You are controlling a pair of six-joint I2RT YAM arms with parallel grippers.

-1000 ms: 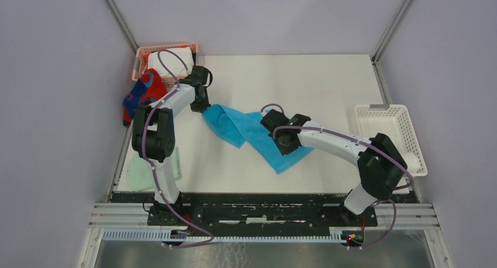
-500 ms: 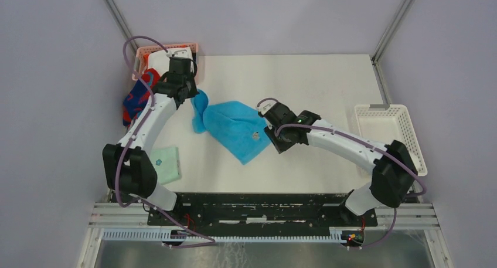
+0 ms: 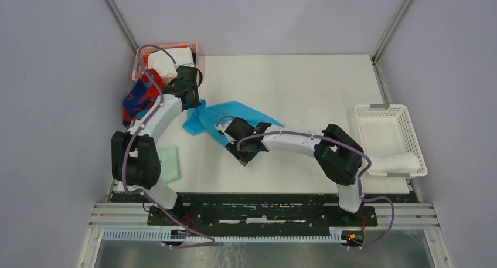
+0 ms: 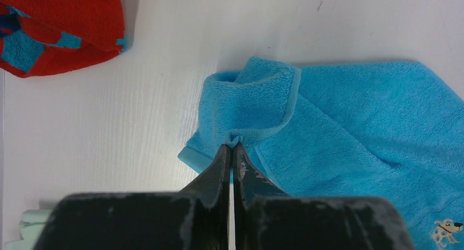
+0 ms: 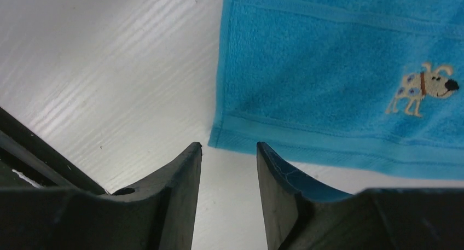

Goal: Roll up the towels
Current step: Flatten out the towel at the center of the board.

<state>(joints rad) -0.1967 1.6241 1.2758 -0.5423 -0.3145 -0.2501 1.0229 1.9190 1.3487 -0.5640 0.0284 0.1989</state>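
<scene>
Lying rumpled on the table [image 3: 305, 80], the blue towel [image 3: 234, 112] looks soft, light and floppy, so it is best taken by its hemmed corners. The red towel [image 3: 139, 95] and white towel [image 3: 166, 61] lie beyond its far-left end. The left gripper [image 4: 232, 147] is pinched tight on its folded hem; the right gripper [image 5: 228, 146], fingers apart, hovers just off its near corner.
</scene>
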